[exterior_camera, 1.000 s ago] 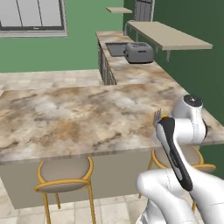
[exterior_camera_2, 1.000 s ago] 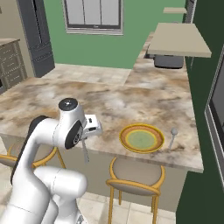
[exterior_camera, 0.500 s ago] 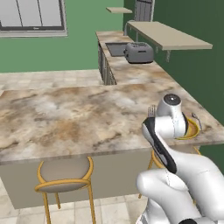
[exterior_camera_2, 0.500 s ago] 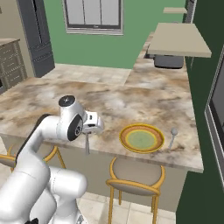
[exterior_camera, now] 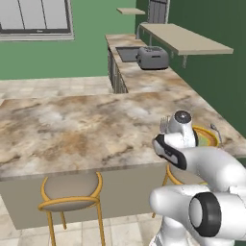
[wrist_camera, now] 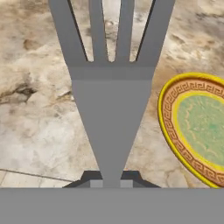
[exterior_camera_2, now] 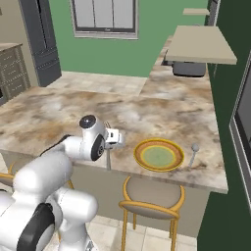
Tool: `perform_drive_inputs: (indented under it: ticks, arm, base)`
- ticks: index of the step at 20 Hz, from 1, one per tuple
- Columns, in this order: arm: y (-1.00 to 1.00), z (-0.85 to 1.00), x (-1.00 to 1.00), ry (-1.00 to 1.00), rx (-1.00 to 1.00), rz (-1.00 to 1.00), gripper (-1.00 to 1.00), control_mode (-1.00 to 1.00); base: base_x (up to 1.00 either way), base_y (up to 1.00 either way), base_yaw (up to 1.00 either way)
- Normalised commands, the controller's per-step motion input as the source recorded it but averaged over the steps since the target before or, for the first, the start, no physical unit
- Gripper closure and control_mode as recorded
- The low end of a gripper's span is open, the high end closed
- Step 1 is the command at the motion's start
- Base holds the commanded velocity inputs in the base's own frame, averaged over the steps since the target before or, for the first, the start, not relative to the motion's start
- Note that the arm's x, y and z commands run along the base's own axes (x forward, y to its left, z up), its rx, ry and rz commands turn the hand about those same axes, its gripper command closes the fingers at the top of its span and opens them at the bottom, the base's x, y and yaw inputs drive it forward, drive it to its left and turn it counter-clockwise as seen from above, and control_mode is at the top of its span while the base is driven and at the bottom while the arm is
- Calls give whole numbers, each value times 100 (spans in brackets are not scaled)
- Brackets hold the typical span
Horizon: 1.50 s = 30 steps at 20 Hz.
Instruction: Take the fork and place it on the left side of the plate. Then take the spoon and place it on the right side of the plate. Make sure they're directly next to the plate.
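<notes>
The grey fork is clamped in my gripper, which is shut on its handle; the four tines point away over the marble counter. From the right base view the gripper hangs at the counter's front edge, with the fork's handle pointing down, left of the yellow-gold plate. The plate lies close on the fork's right. The spoon rests on the counter just right of the plate. In the left base view the fork's tines poke out beside my wrist, and the plate and spoon lie beyond it.
The marble counter stretches far to the left. Stools stand under its front edge. A toaster and sink sit on the back counter, under a wall shelf.
My hand has carried the fork a little to the right, closer to the plate, and the arm's upper links have swung. Plate and spoon have stayed put.
</notes>
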Motion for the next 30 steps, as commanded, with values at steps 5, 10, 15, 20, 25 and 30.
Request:
perform_drive_inputs:
  ticks: [5, 10, 15, 20, 25, 30]
  arm:
    - [-41, -27, 71, 0, 0, 0, 100, -100]
    - [-26, -13, 71, 4, 0, 0, 100, -100]
    - [-3, -10, 70, 9, -1, 0, 100, -100]
    - [-5, -22, 72, 6, -2, 0, 100, -100]
    - [-14, -34, 74, 3, -1, 0, 100, -100]
    - [-16, -38, 58, 1, -1, 0, 100, -100]
  base:
    - [0, 0, 0]
    - [0, 0, 0]
    - [0, 0, 0]
    - [0, 0, 0]
    - [0, 0, 0]
    - [0, 0, 0]
